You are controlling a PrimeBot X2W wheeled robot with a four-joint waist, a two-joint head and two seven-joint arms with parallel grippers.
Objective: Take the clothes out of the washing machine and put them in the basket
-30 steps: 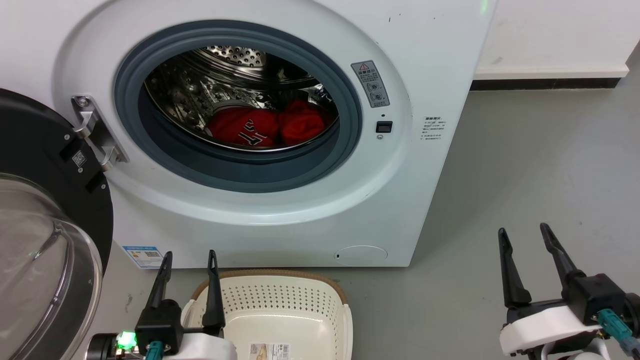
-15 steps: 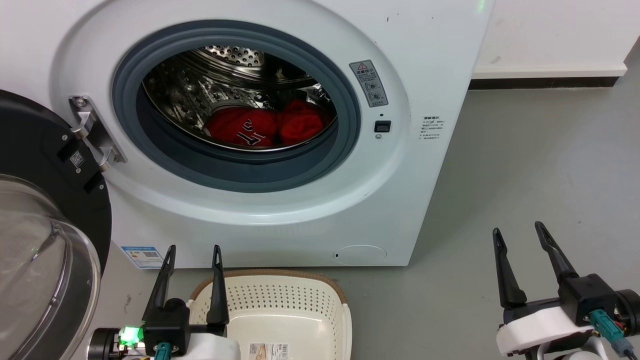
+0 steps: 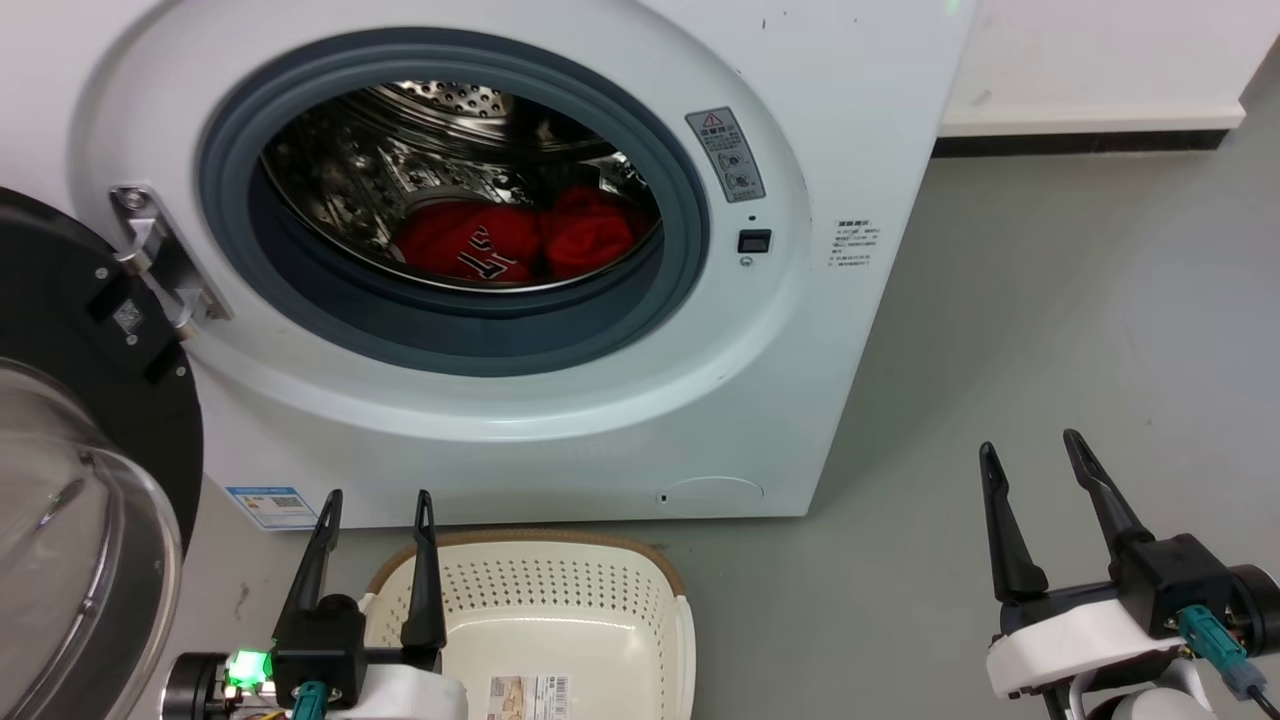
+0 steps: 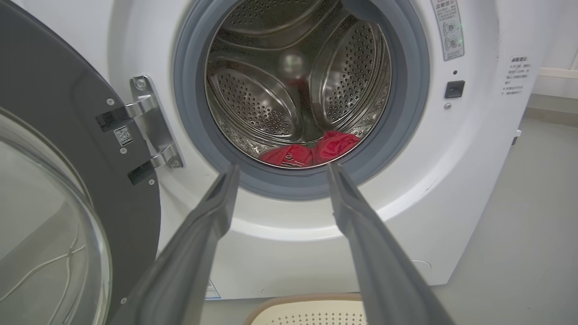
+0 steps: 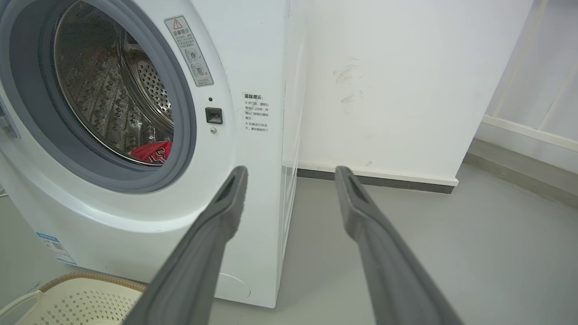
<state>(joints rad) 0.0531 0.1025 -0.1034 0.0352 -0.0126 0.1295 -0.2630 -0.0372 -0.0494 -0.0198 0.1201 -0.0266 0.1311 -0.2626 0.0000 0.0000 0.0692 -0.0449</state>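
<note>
1. Found the clothes low at the front of the drum [image 3: 400, 160] of the washing machine [image 3: 620, 400]: jersey [image 3: 470, 245] on the left, plain red garment [image 3: 590, 235] touching it on the right. Together a heap lying crosswise, left to right, behind the grey door ring [image 3: 690, 230].
2. Noted the door [image 3: 60, 300] swung open to the left, clear of the mouth.
3. Saw the left gripper [image 3: 377, 497] low in front of the machine, over the near-left part of the basket [image 3: 560, 545], fingers spread wide with nothing between them.
4. Saw the right gripper [image 3: 1030, 442] well off to the right over bare floor, past the machine's right edge, fingers likewise wide apart and holding nothing.
5. Placed the clothes ahead of and above both grippers. In the left wrist view, found them framed almost squarely between the left fingertips.
6. Judged the left arm the nearer and better lined up. Judged the right arm to need a long sideways reach across the ring.
7. Judged the coming move a lift and a push straight in through the mouth, then a pinch across the heap's short side.
8. Found no garment in the basket, set on the floor just in front of the machine.
9. Made out black-and-white lettering on the jersey, strokes only, not readable.
10. Spotted a warning sticker [image 3: 727, 155] with a red triangle beside the ring, and a block of Chinese print [image 3: 853, 245] further right, both too small to read.
11. Spotted also a blue label [image 3: 268, 505] at the machine's lower left, a code sticker [image 3: 127, 315] on the door and a barcode sticker [image 3: 530, 692] on the basket floor. Read no brand name anywhere.
</note>
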